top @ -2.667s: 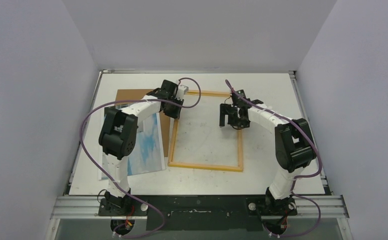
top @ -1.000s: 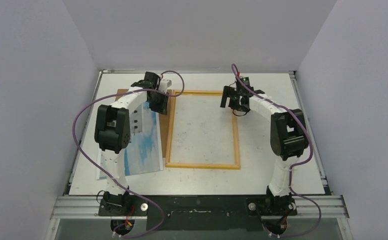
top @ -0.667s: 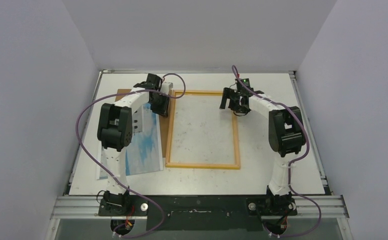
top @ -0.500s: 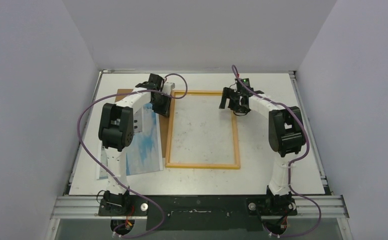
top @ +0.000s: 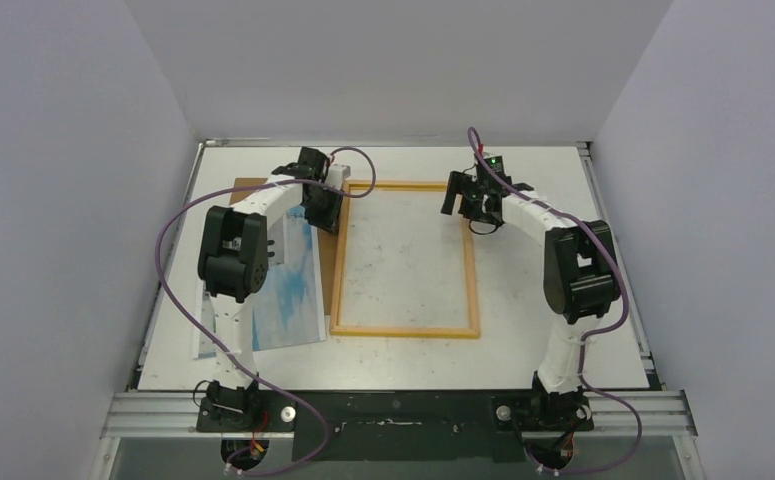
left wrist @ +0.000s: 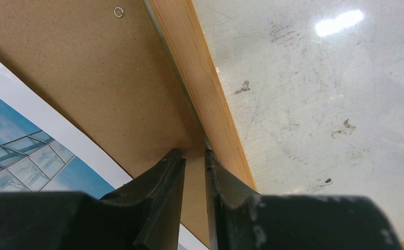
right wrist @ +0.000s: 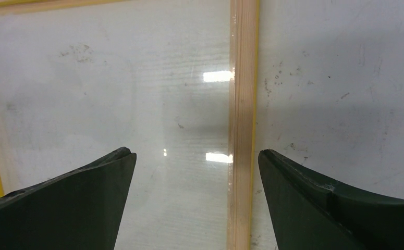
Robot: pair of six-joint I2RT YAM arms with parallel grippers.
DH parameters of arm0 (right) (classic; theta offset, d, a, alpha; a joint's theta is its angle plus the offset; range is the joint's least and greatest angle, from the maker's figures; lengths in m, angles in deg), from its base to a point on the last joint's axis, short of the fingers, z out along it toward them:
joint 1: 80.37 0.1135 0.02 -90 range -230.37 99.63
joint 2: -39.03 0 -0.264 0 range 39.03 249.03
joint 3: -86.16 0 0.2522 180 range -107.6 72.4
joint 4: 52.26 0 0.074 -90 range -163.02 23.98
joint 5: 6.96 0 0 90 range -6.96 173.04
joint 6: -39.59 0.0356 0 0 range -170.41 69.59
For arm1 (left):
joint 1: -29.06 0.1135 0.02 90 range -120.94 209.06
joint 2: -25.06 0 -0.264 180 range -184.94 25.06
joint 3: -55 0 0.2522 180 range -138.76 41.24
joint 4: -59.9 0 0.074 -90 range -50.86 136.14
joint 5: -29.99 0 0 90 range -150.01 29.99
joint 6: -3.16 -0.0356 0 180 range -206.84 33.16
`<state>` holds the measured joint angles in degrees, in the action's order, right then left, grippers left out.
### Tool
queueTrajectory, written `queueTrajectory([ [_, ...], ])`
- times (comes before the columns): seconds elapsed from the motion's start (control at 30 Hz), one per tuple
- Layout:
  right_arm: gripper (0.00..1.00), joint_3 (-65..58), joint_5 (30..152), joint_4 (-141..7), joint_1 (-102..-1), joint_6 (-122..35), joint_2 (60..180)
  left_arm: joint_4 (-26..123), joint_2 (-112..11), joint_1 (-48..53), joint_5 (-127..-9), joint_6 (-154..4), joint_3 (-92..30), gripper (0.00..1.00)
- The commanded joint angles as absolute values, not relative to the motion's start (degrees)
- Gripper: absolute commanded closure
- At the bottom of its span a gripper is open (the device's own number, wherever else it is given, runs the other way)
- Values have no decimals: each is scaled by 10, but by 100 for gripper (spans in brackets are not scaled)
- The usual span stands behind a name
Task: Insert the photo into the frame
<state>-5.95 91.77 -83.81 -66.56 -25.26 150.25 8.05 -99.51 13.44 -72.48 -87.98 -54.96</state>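
The frame (top: 403, 331) lies flat mid-table, its pale wood back up and yellow showing at its edges. The photo (top: 288, 290), blue sky and glass building, lies to its left, partly under my left arm. My left gripper (top: 329, 220) hovers at the frame's far left rail (left wrist: 205, 99), over the brown backing board (left wrist: 100, 78); its jaws stand a narrow gap apart with nothing between them (left wrist: 194, 152). A corner of the photo (left wrist: 12, 135) shows at that view's left. My right gripper (top: 468, 210) hangs wide open (right wrist: 195, 152) over the frame's right rail (right wrist: 243, 104), which runs between the fingers untouched.
The brown backing board (top: 261, 187) lies under the photo's far end and reaches the frame's left rail; a small metal ring (left wrist: 118, 11) sits on it. Inside the frame a shiny pane (right wrist: 179, 94) reflects the lights. White walls close in the table (top: 563, 340).
Since 2.7 s ago the skewed frame has shifted back and left and now lies square. The right gripper moved toward the far edge. Over the last second the left gripper crept slightly right.
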Motion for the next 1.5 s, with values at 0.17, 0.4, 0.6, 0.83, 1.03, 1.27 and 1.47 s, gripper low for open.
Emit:
queueTrajectory([
  [0.17, 6, -48, 962, -791, -668, -233, 1483, 85, -993, 131, -729, -883, -567, 81],
  [0.4, 5, -50, 979, -789, -668, -229, 1500, 86, -993, 131, -730, -883, -567, 81],
  [0.6, 5, -52, 984, -795, -668, -228, 1510, 87, -993, 131, -734, -882, -568, 81],
  [0.83, 5, -47, 986, -794, -668, -225, 1513, 86, -991, 130, -735, -882, -569, 81],
  [1.03, 4, -44, 997, -787, -668, -217, 1519, 87, -991, 129, -735, -882, -569, 82],
  [1.27, 4, -41, 1014, -774, -665, -205, 1525, 88, -992, 128, -737, -883, -569, 82],
  [1.47, 3, -35, 1035, -755, -654, -190, 1528, 89, -998, 126, -740, -882, -571, 82],
])
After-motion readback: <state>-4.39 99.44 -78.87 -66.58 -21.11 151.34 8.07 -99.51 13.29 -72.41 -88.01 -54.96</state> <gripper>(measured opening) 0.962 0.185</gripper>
